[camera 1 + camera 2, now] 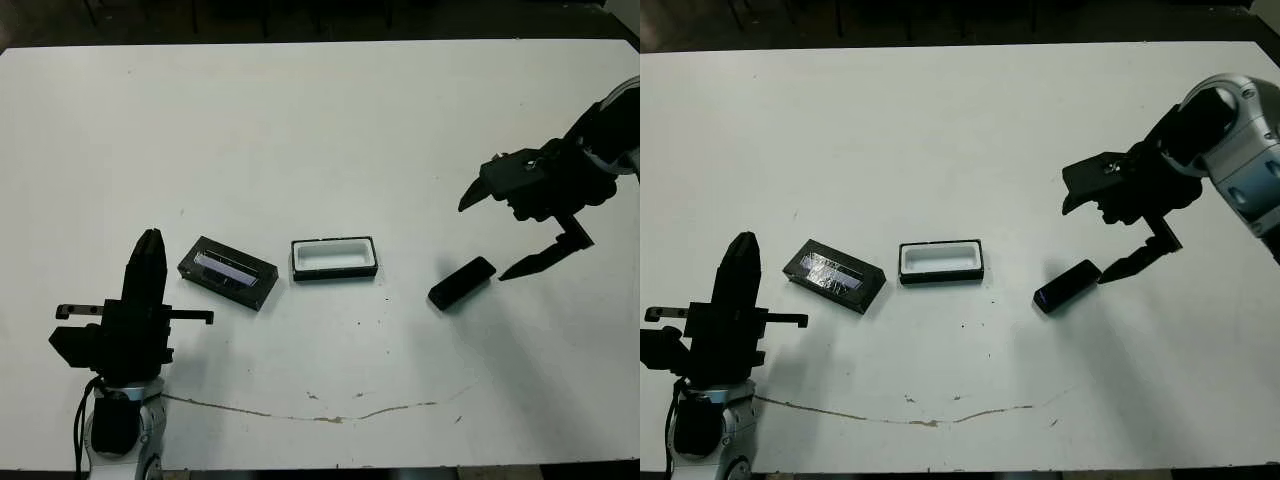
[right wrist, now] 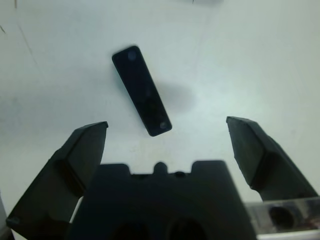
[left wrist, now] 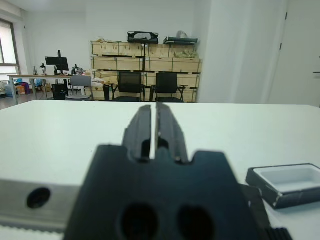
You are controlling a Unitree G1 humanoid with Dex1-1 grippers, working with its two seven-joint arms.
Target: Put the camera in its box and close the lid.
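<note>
My right gripper (image 2: 167,150) hovers spread wide over the camera (image 1: 462,283), which lies flat toward the table's right edge. My left gripper (image 3: 155,127) is closed and empty. Step in hand: grasping. Next: descend, straddling the camera's narrow sides; the box (image 1: 334,258) waits open at mid-table.

My right end effector (image 1: 497,232) hangs above the table (image 1: 300,130) on my right side, its two black fingers (image 2: 75,170) spread wide and angled downward, nothing held between them. My right arm reaches in from the far right edge, bent at the wrist. My left end effector (image 1: 149,243) sits low at my near left, fingers pressed together and pointing forward, empty.
</note>
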